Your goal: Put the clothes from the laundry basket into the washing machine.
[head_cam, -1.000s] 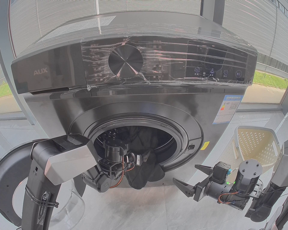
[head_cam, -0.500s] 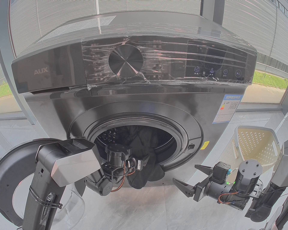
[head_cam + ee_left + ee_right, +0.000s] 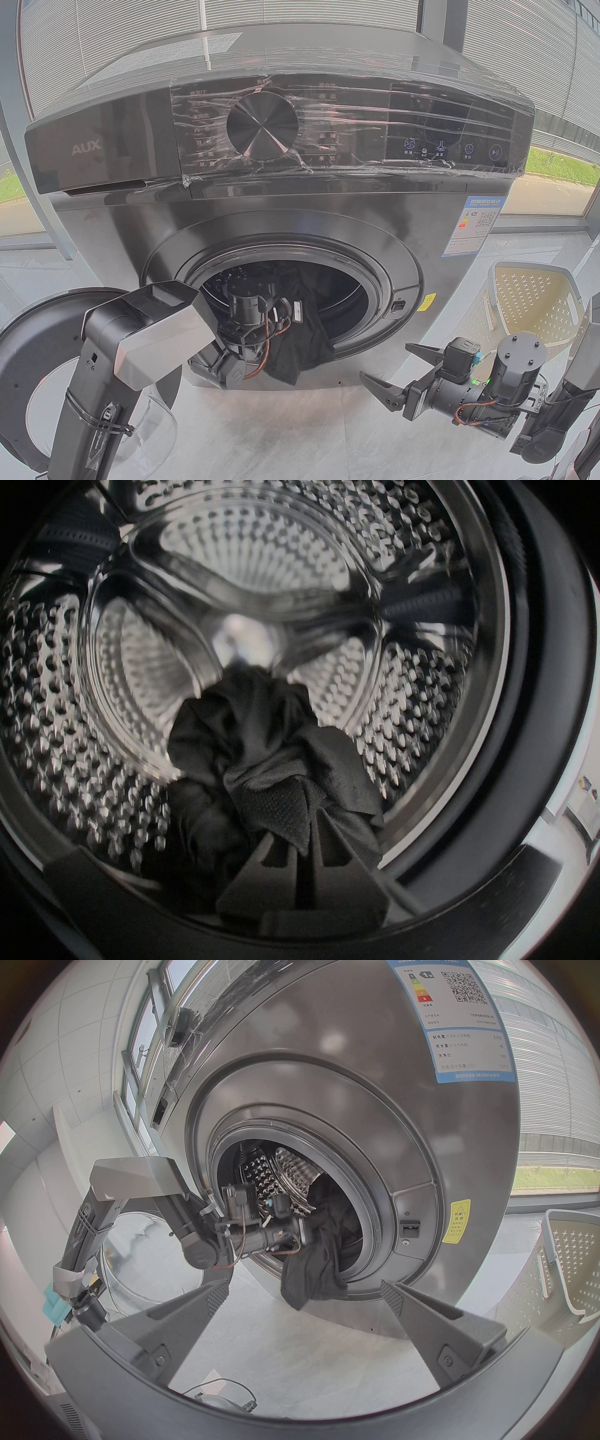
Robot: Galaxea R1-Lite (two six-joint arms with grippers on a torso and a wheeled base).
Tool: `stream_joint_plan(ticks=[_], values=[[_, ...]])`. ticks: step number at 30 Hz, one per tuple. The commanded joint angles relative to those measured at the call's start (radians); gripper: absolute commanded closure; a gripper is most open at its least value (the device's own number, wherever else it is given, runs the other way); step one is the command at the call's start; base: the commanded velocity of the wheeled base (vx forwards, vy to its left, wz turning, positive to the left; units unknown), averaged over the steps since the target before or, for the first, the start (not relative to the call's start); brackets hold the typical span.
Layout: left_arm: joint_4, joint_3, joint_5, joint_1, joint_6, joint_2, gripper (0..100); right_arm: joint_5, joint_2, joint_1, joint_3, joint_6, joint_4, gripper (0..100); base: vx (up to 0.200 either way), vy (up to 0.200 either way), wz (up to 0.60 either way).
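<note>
A black garment [image 3: 269,749] is bunched just ahead of your left gripper [image 3: 304,837], whose fingers are pinched together on a fold of it. Beyond the gripper, part of the cloth is heaped inside the dimpled steel drum [image 3: 250,561] of the washing machine [image 3: 312,206]. Below the gripper, a tail of the cloth hangs out over the lower lip of the round opening and down the machine's front. The gripper itself sits at the mouth of that opening, in its lower left part. The machine's door [image 3: 19,350] stands swung open to the left of that arm.

Your right gripper [image 3: 385,360] hangs well apart from the garment, to the right of the left gripper and lower. It is in front of the machine's lower right corner, above the floor. Its fingers are spread wide and hold nothing. To the right of this gripper and farther back, a pale perforated laundry basket [image 3: 531,294] stands on the floor beside the machine.
</note>
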Motion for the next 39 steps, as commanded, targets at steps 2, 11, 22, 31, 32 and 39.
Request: stream_joint_plan(ticks=[2, 11, 22, 31, 32, 39], values=[[-0.026, -0.169, 0.044, 0.011, -0.007, 0.031, 100, 0.0, 0.001, 0.002, -0.003, 0.0, -0.001, 0, 0.0, 0.0, 0.0], [-0.03, -0.172, 0.047, 0.013, -0.007, 0.042, 0, 0.0, 0.001, 0.0, -0.004, 0.0, -0.001, 0, 0.0, 0.0, 0.0], [0.013, 0.127, -0.007, -0.024, -0.026, -0.098, 0, 0.0, 0.001, 0.002, 0.0, 0.0, -0.001, 0, 0.0, 0.0, 0.0], [0.013, 0.261, -0.085, -0.047, -0.022, -0.113, 0, 0.0, 0.006, 0.002, 0.002, 0.0, -0.001, 0, 0.0, 0.0, 0.0], [0.015, 0.261, -0.085, -0.048, -0.021, -0.108, 0, 0.0, 0.006, 0.002, 0.002, 0.0, -0.001, 0, 0.0, 0.0, 0.0], [-0.003, 0.25, -0.086, -0.048, -0.015, -0.052, 0, 0.0, 0.004, 0.002, 0.002, 0.0, -0.001, 0, 0.0, 0.0, 0.0]])
